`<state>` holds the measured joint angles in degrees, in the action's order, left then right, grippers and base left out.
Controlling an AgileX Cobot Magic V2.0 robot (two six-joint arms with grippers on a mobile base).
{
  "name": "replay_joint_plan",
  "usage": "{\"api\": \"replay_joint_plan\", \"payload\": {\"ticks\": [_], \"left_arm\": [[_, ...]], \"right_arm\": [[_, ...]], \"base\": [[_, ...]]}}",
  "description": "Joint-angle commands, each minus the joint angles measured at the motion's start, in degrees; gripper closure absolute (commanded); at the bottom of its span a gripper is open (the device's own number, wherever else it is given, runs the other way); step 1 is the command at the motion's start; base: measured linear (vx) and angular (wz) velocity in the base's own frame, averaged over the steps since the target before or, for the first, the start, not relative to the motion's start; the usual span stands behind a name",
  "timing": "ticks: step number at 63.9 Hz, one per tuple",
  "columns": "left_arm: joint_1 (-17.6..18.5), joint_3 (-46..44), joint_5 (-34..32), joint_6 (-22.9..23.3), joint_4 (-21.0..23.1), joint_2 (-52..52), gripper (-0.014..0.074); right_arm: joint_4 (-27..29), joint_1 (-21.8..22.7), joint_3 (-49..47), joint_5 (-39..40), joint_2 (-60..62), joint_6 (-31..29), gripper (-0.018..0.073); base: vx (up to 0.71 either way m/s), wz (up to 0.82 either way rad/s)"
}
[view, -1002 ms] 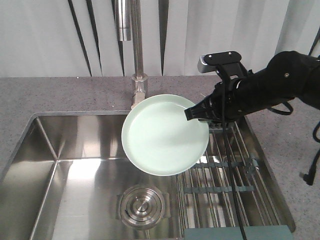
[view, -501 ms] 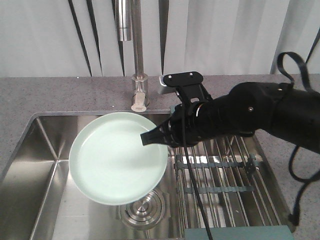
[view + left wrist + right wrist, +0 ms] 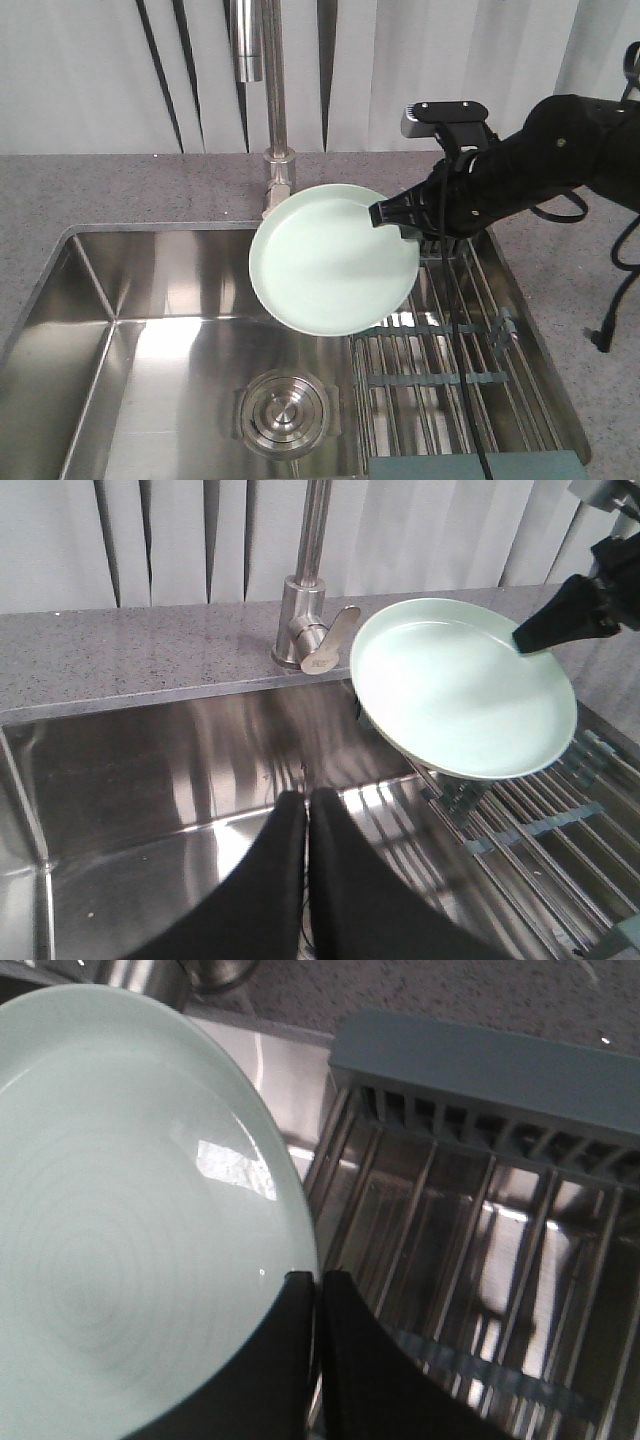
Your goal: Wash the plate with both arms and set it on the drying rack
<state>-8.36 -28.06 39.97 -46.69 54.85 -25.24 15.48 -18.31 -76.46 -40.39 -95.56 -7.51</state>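
Steel up close: the round steel drain (image 3: pixel 285 412) sits in the floor of the stainless sink basin (image 3: pixel 150 280). At its 3 o'clock the drying rack of parallel steel wire bars with grey-teal plastic crossbars (image 3: pixel 450 380) fills the sink's right side, and the plate is not on it yet. High up, out of the front view, is the black left gripper (image 3: pixel 305 802), its two fingers pressed together on nothing. From its own camera the plate is well apart, up at 1 o'clock.

Up a level now: the round pale mint-green plate (image 3: pixel 335 260) is in the air, tilted with its face up and toward us, above the line where basin meets rack. In the front view its 4 o'clock edge covers the rack's left bars. The black right gripper (image 3: pixel 385 214) is clamped on the rim at 2 o'clock, and the wrist view shows the fingers nipping that edge.

So the right arm has charge, and the rack lies at 5 o'clock from its grip. I judge that placing the plate calls for a swing that way and a lowering. That arm reaches in from 3 o'clock, forearm sloping down to the plate, grey camera block (image 3: pixel 445 115) on top. Behind stand the tall chrome tap (image 3: pixel 275 100) and the speckled grey countertop (image 3: pixel 120 185).
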Motion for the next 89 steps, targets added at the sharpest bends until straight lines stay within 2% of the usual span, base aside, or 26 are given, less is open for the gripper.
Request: {"api": "replay_joint_plan", "payload": {"ticks": [1, 7, 13, 20, 29, 40, 46, 58, 67, 78, 89], "left_arm": [[0.18, -1.41, -2.26, -0.12, 2.64, -0.34, 0.0603], [0.18, -1.41, -2.34, -0.12, 2.64, -0.34, 0.0603], [0.18, -1.41, -2.34, -0.12, 2.64, -0.34, 0.0603], [0.18, -1.41, -2.4, -0.12, 2.64, -0.34, 0.0603], [0.18, -1.41, -2.35, -0.12, 2.64, -0.34, 0.0603], [0.18, -1.41, -2.36, -0.12, 2.64, -0.34, 0.0603], [0.18, -1.41, -2.36, -0.12, 2.64, -0.34, 0.0603], [0.18, -1.41, -2.42, -0.12, 2.64, -0.34, 0.0603], [0.18, -1.41, -2.37, -0.12, 2.64, -0.34, 0.0603], [0.18, -1.41, -2.43, -0.12, 2.64, -0.34, 0.0603], [0.18, -1.41, -2.51, -0.12, 2.64, -0.34, 0.0603]], "right_arm": [[-0.4, -0.55, 1.12, -3.05, 6.19, -1.27, 0.0561], [1.11, -3.75, 6.65, -2.85, 10.24, -1.04, 0.0561], [1.93, -9.63, 10.89, 2.65, 12.15, -0.31, 0.0561], [1.77, -14.48, 10.6, 8.97, 10.68, 3.42, 0.0561], [0.97, -15.16, 6.21, 13.85, 5.18, 5.66, 0.0561], [-5.32, -12.38, -2.3, 11.45, -2.11, 6.69, 0.0561], [-10.34, -9.29, -4.78, 8.52, -2.82, 9.68, 0.0561], [-22.5, -2.52, -5.92, -0.74, 2.23, 12.4, 0.0561], [-27.79, 2.38, -5.92, -5.07, 5.81, 12.4, 0.0561], [-29.82, 8.08, -5.58, -6.52, 5.8, 12.05, 0.0561], [-29.98, 8.56, -5.58, -6.52, 3.09, 10.07, 0.0561]], "base": [[0.0, 0.0], [0.0, 0.0], [0.0, 0.0], [0.0, 0.0], [0.0, 0.0], [0.0, 0.0], [0.0, 0.0], [0.0, 0.0], [0.0, 0.0], [0.0, 0.0], [0.0, 0.0]]}}
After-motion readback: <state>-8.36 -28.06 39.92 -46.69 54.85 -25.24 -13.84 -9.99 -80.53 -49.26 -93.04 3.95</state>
